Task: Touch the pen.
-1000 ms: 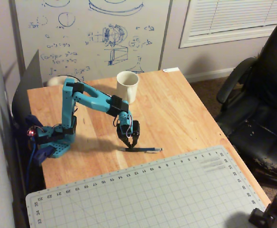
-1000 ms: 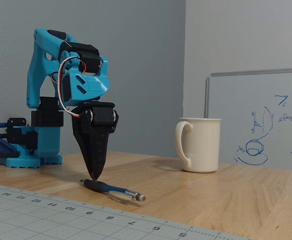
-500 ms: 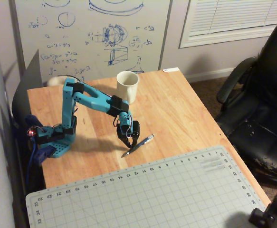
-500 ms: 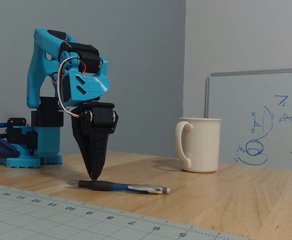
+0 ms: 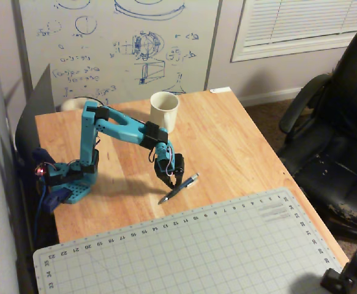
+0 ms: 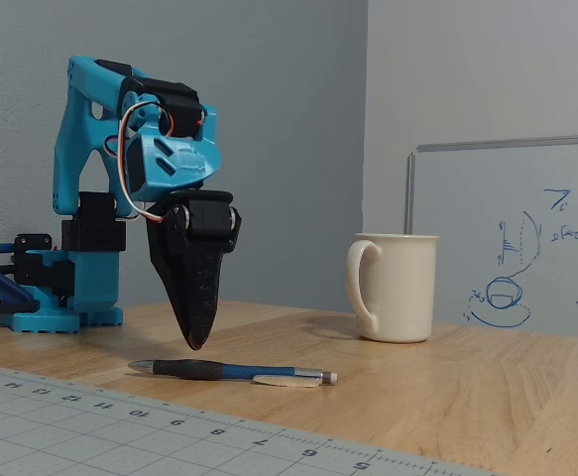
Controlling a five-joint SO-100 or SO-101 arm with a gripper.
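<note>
The pen (image 5: 179, 187) lies on the wooden table, a thin dark blue pen with a silvery end, slanting from lower left to upper right in the overhead view. In the fixed view the pen (image 6: 231, 372) lies flat in front of the arm. My gripper (image 5: 172, 182) points down over the pen's middle. In the fixed view the gripper (image 6: 196, 342) hangs just above the pen's black grip, with a small gap, and the black fingers (image 6: 194, 297) look closed together to one tip, holding nothing.
A white mug (image 5: 164, 111) stands behind the pen; it is at the right in the fixed view (image 6: 395, 288). A grey cutting mat (image 5: 196, 251) covers the table's front. The arm's base (image 5: 68, 184) sits at the left. A black chair (image 5: 337, 141) stands beside the table.
</note>
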